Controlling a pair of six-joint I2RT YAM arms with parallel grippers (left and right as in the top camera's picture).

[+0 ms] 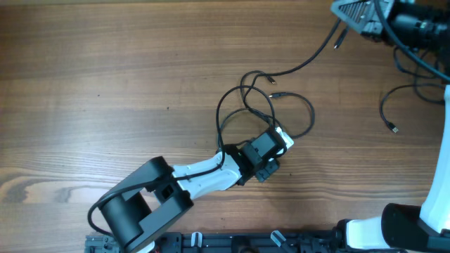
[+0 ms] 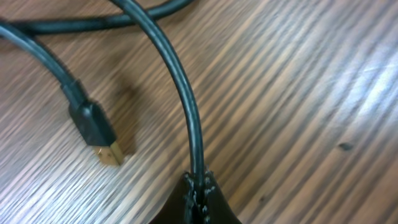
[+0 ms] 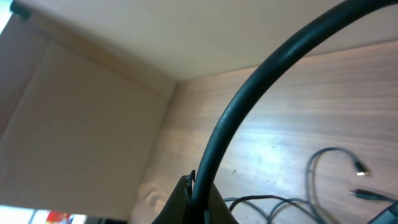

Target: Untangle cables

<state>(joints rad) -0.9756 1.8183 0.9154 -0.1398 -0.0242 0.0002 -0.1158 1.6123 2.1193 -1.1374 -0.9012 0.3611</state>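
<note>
Pinched shut, the left gripper [image 2: 200, 186] clamps a black cord [image 2: 186, 93] low over the wooden table [image 1: 105, 70]. A gold-tipped plug [image 2: 99, 134] lies just beside it, pointing toward the lower right of the wrist view. The cables [image 1: 264, 105] sit mid-table with several loops crossing one another, so the job looks roughly half done. A loose cord [image 1: 385, 105] lies well apart at the right, but the knot is not yet undone. A long strand [image 1: 309, 60] runs diagonally from the loops to the right gripper [image 3: 193, 186], which is closed on it and raised above the table's far right corner.
</note>
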